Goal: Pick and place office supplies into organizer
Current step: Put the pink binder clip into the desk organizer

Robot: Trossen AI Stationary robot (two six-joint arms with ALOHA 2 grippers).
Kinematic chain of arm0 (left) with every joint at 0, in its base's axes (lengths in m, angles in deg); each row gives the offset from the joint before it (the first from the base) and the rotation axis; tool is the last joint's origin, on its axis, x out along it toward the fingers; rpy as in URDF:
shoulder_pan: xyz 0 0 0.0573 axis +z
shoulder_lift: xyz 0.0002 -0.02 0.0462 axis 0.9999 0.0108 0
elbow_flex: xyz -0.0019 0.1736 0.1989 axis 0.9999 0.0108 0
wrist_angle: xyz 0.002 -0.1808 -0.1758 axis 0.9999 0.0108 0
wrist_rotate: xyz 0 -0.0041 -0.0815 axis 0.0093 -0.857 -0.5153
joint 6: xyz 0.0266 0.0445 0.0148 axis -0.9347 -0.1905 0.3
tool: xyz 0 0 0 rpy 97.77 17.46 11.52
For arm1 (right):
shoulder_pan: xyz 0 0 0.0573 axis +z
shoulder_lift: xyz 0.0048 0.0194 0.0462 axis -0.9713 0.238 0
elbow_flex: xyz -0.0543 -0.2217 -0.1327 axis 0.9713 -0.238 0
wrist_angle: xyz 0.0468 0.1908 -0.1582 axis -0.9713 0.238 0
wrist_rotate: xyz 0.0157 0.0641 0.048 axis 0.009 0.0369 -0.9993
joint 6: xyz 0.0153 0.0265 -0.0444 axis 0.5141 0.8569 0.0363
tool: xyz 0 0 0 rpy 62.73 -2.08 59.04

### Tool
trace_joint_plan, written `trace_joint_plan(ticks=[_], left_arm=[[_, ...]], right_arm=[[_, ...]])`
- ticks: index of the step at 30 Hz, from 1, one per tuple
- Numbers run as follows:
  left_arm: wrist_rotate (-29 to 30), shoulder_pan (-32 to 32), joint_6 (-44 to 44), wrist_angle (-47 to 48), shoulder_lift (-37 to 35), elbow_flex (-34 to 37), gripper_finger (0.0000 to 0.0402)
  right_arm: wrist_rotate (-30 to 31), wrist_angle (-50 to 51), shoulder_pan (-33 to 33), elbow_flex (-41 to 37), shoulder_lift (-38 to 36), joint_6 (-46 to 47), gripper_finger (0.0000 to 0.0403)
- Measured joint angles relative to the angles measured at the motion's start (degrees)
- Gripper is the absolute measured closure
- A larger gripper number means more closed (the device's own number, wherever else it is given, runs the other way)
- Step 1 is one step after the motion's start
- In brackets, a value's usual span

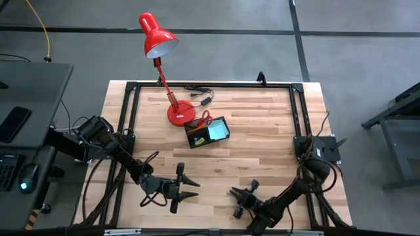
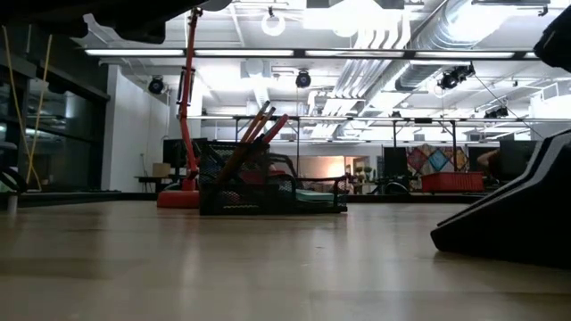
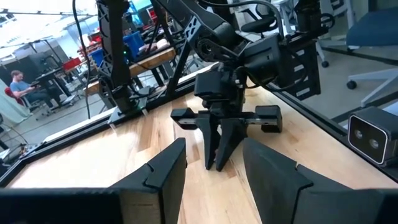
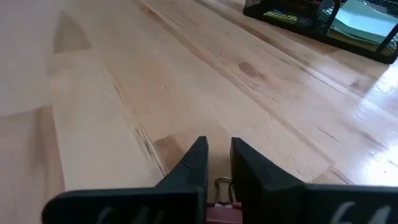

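Observation:
The black mesh organizer (image 1: 207,133) stands beside the red lamp's base (image 1: 178,115). It holds a teal sticky pad (image 1: 218,129), red-handled scissors (image 1: 205,118) and orange pencils (image 2: 259,125) that stand upright. My right gripper (image 4: 217,146) is low over the table's near right part, shut on a small dark-red binder clip (image 4: 221,211). From the left wrist view its fingers (image 3: 216,158) point down at the wood. My left gripper (image 1: 190,188) hovers open at the near middle, facing the right gripper, with nothing between its fingers. My right gripper pinches the small binder clip between its two fingers; the clip's wire loops (image 4: 219,185) show in the narrow gap, its body farther back. The fingers slant down toward the table from the near right. Whether the clip is clear of the wood cannot be told.
A black cable with plug (image 1: 200,92) lies behind the lamp at the far edge. A black frame rail (image 1: 210,85) runs round the tabletop. Bare wood (image 1: 262,151) stretches between my grippers and the organizer.

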Motion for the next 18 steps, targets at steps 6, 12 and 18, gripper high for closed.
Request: trace_joint_plan(ticks=[6, 12, 18], left_arm=[[0.0, 0.0, 0.18, 0.07, 0.0, 0.0, 0.025], [1.63, -0.02, -1.81, -2.85, 0.0, 0.0, 0.025], [1.75, 0.0, -5.1, -4.06, 0.0, 0.0, 0.025]], right_arm=[[0.86, 0.52, -0.28, 0.07, -0.17, -1.8, 0.0386], [2.05, 1.42, -2.04, 0.11, -0.48, -3.59, 0.0386], [4.42, 2.79, -3.34, -0.14, -2.89, -9.25, 0.0385]])
